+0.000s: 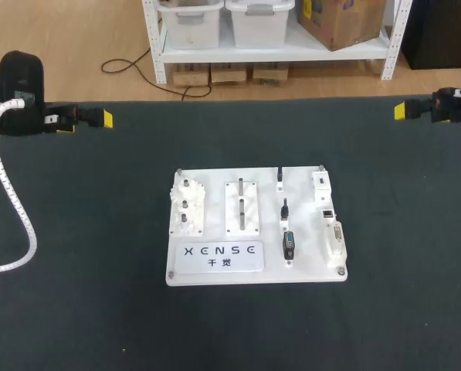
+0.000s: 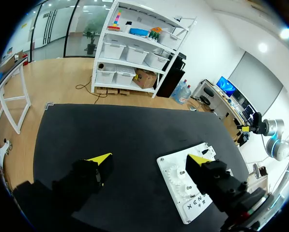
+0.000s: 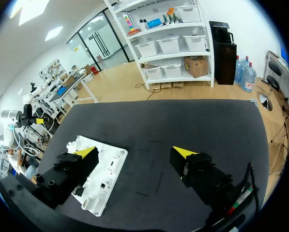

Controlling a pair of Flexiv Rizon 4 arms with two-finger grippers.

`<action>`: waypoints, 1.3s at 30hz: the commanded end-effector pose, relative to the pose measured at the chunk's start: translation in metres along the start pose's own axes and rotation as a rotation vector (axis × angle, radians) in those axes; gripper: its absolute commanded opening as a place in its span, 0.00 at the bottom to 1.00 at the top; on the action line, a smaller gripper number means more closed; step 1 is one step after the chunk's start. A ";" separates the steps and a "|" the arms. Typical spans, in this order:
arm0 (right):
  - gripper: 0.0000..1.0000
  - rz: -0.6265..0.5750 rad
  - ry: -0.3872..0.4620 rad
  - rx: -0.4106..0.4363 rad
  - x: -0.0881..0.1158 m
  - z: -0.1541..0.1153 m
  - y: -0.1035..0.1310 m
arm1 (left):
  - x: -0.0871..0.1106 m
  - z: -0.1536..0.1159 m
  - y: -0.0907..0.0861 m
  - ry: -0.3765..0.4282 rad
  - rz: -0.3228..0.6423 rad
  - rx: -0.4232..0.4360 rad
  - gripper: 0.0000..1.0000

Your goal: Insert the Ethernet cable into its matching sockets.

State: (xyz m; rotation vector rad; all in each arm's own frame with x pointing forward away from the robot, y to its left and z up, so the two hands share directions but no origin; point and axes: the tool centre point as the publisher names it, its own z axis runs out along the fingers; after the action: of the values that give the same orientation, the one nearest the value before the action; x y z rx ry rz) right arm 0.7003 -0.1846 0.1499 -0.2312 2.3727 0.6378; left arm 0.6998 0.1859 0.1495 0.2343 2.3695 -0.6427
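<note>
The white task board (image 1: 215, 267) lies flat in the middle of the dark table. Its right part carries small black plugs (image 1: 285, 209), a black-and-blue connector (image 1: 289, 244) and, in the right-hand column, a small dark socket (image 1: 327, 211). No loose Ethernet cable shows. My left gripper (image 1: 100, 118) hangs over the table's far left edge, well away from the board; in its wrist view the left gripper (image 2: 151, 159) is open and empty, with the board (image 2: 175, 174) ahead below. My right gripper (image 1: 406, 110) is at the far right edge; the right gripper (image 3: 134, 152) is open and empty, and the board (image 3: 110, 164) is beside one finger.
A gear block (image 1: 187, 207) and a slotted white block (image 1: 242, 207) stand on the board's left half. A white ribbed hose (image 1: 18, 209) from my left arm hangs over the table's left side. Dark bare tabletop (image 1: 384, 309) surrounds the board.
</note>
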 end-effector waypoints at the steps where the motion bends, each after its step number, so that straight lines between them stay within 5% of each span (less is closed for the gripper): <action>1: 1.00 -0.001 0.001 -0.003 0.000 0.000 -0.001 | -0.001 0.000 -0.001 0.006 -0.001 -0.008 1.00; 10: 1.00 -0.001 0.001 -0.003 0.000 0.000 -0.001 | -0.001 0.000 -0.001 0.006 -0.001 -0.008 1.00; 22: 1.00 -0.001 0.001 -0.003 0.000 0.000 -0.001 | -0.005 0.025 -0.047 -0.052 0.578 0.370 1.00; 25: 1.00 -0.001 0.001 -0.003 0.000 0.000 -0.001 | 0.000 0.030 -0.065 -0.026 0.704 0.402 1.00; 39: 1.00 -0.001 0.001 -0.003 0.000 0.000 -0.001 | 0.055 0.034 -0.120 -0.008 0.975 0.578 1.00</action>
State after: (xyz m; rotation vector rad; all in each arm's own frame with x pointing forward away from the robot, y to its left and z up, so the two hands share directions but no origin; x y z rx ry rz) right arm 0.7004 -0.1846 0.1499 -0.2312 2.3727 0.6379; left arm 0.6417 0.0617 0.1413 1.3056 1.9253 -0.6984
